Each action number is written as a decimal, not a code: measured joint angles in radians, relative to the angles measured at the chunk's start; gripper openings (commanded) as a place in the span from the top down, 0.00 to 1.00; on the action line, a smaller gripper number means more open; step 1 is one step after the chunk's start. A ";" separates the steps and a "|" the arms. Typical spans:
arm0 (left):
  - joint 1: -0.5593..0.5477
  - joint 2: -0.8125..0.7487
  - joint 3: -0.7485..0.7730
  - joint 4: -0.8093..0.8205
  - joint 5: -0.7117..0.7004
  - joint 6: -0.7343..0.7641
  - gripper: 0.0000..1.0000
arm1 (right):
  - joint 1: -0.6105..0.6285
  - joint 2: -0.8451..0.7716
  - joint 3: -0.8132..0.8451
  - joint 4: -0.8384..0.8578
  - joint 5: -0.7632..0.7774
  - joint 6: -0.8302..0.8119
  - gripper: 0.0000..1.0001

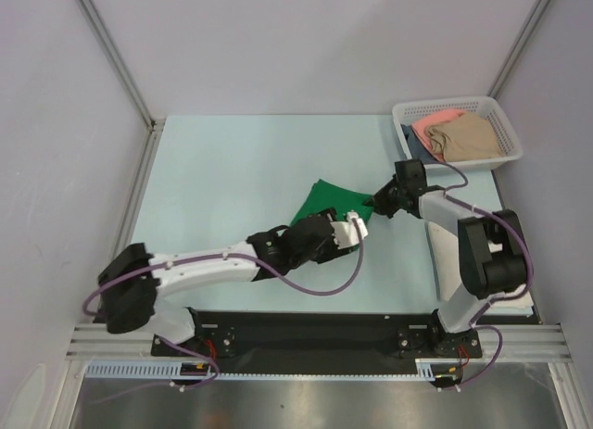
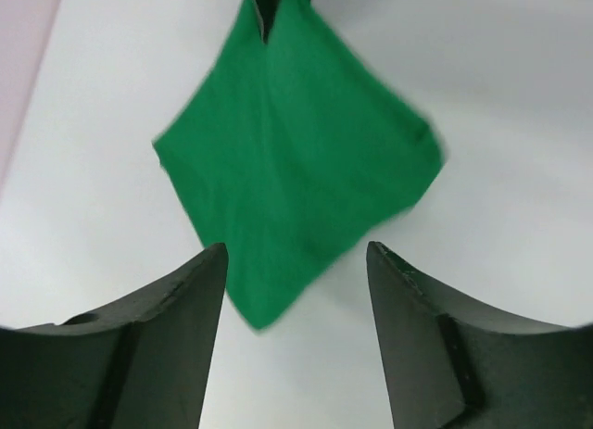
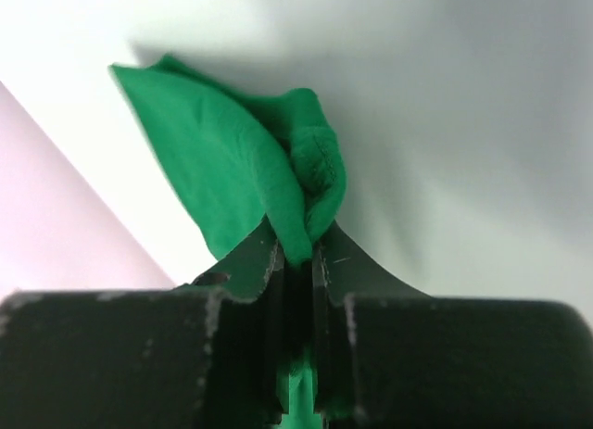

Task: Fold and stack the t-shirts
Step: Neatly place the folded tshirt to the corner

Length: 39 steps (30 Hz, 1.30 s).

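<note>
Firmly, right gripper (image 3: 296, 253) pinches green t-shirt (image 3: 222, 160) (one corner), left gripper (image 2: 296, 248) wide, t-shirt just ahead.

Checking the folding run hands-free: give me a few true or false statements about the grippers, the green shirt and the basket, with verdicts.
1. The right gripper is shut on the green shirt. True.
2. The left gripper grips the shirt too. False: it is open, holding nothing.
3. The basket is empty. False: it holds a pink shirt and a tan shirt.
4. The green shirt is outside the basket. True.
</note>
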 measured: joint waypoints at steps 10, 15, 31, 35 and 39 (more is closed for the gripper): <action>-0.003 -0.528 -0.148 -0.050 0.127 -0.464 0.28 | -0.031 -0.390 0.072 -0.336 0.378 -0.214 1.00; -0.003 -0.656 -0.184 -0.101 0.172 -0.566 0.28 | -0.101 -0.516 0.074 -0.497 0.510 -0.256 1.00; -0.002 -0.724 -0.193 -0.184 0.249 -0.580 0.26 | -0.397 -0.502 0.256 -0.705 0.573 -0.359 1.00; 0.002 -0.724 -0.193 -0.185 0.261 -0.579 0.26 | -0.432 -0.476 0.359 -0.740 0.575 -0.362 1.00; 0.011 -0.725 -0.193 -0.188 0.281 -0.576 0.26 | -0.447 -0.470 0.399 -0.763 0.570 -0.357 1.00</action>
